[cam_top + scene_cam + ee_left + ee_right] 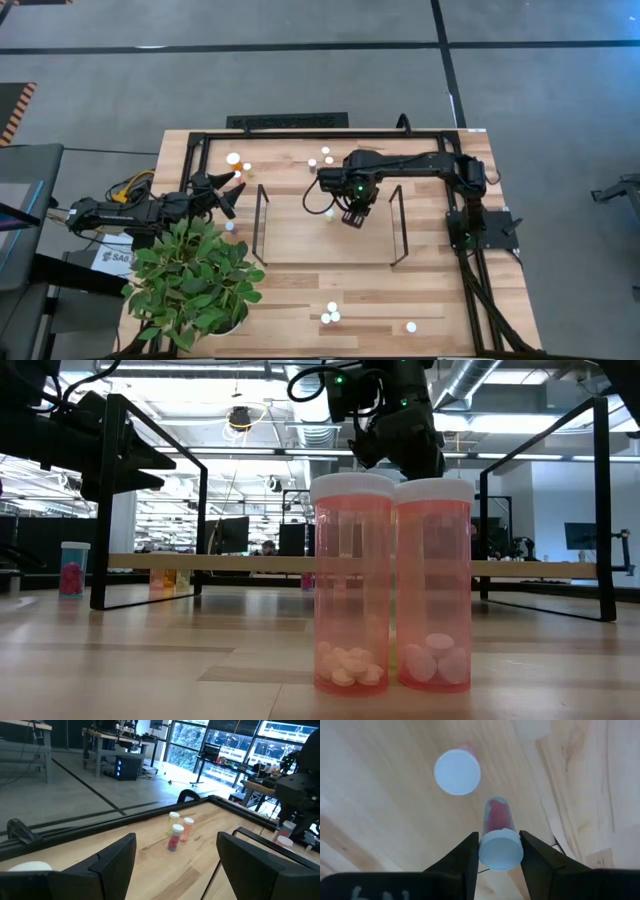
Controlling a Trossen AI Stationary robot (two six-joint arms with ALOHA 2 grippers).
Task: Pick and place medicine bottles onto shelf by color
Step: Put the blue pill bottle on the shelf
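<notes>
The right wrist view shows the right gripper (500, 851), jaws closed on the white cap of a red bottle (498, 820); from above it hangs over the shelf (300, 240). One more capped bottle (457, 771) stands just beside. The left gripper (175, 865) waits open at the tabletop's left. Near the low camera, two orange bottles (352, 585) stand touching, pills inside.

A robotics lab or open industrial workspace is showing here: a light butcher-block wooden table (300, 300) is sitting inside a black metal frame (300, 133) on a grey concrete floor (200, 80), while exposed silver ceiling ducts (480, 380), distant workbenches with dark monitors (230, 535) and tall glass windows (192, 745) are filling the background.
</notes>
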